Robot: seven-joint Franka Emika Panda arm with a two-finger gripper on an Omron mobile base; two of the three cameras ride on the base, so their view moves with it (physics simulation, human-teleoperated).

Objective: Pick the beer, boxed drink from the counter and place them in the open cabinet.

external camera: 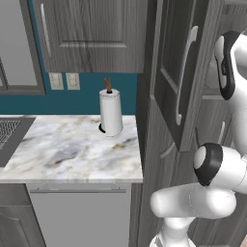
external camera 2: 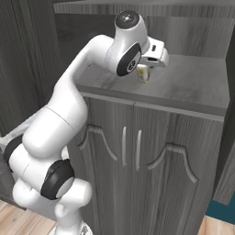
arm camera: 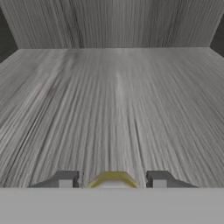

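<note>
The boxed drink (external camera 2: 143, 74), a small pale yellow-and-white carton, stands upright on the shelf of the open cabinet (external camera 2: 193, 87). My gripper (external camera 2: 145, 69) reaches into the compartment and hangs over the carton. In the hand view the carton's yellow top (arm camera: 113, 178) sits between the two fingertips (arm camera: 65, 179), with a narrow gap on each side, so the jaws stand open around it. The cabinet's grey wood-grain floor (arm camera: 113, 109) stretches ahead to the back wall. The cabinet door (external camera: 169, 58) with its curved silver handle (external camera: 185, 72) stands swung out. The beer is out of view.
A marble worktop (external camera: 67, 149) with a paper-towel roll (external camera: 110, 112) lies left of the tall unit. Two lower doors (external camera 2: 133, 151) sit beneath the shelf. Wall cabinets (external camera: 91, 34) hang above the worktop.
</note>
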